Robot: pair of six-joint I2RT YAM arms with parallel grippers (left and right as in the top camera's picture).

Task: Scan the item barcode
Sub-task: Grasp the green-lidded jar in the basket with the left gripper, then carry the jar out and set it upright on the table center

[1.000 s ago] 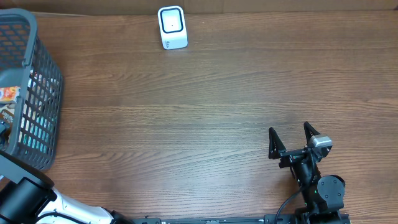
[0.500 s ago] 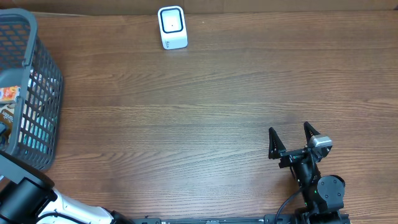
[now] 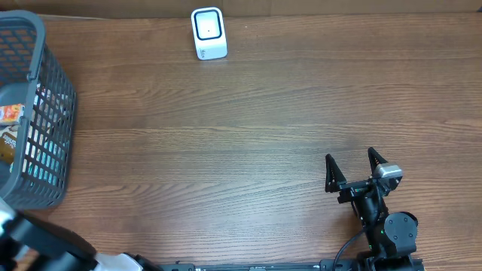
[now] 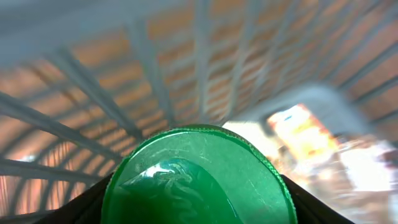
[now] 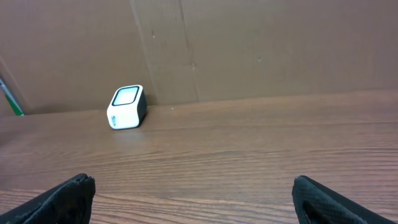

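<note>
Overhead, the brown wood-grain bench (image 3: 263, 135) fills the frame. A grey plastic mesh basket (image 3: 59, 98) stands at its far left edge, with printed packets inside, one of them orange (image 3: 10, 113). The left arm (image 3: 45, 245) shows only as a blurred black-and-white shape at the lower left corner, just below the basket. The right arm sits at the lower right, and the right gripper (image 3: 350, 155) points up the bench with its two black fingers spread wide and nothing between them; the right wrist view shows the same (image 5: 191, 181).

A small white box-shaped barcode scanner with a pale, dark-rimmed window (image 3: 208, 33) stands at the far edge of the bench, well apart from both arms, and the right wrist camera sees it against a brown cardboard wall (image 5: 127, 107).

In the left wrist view, the left gripper (image 4: 196, 208) is clamped on a green round-topped item (image 4: 196, 180). Its dark fingers (image 4: 81, 208) press both sides of the item. Blurred basket bars (image 4: 149, 81) lie behind it.
</note>
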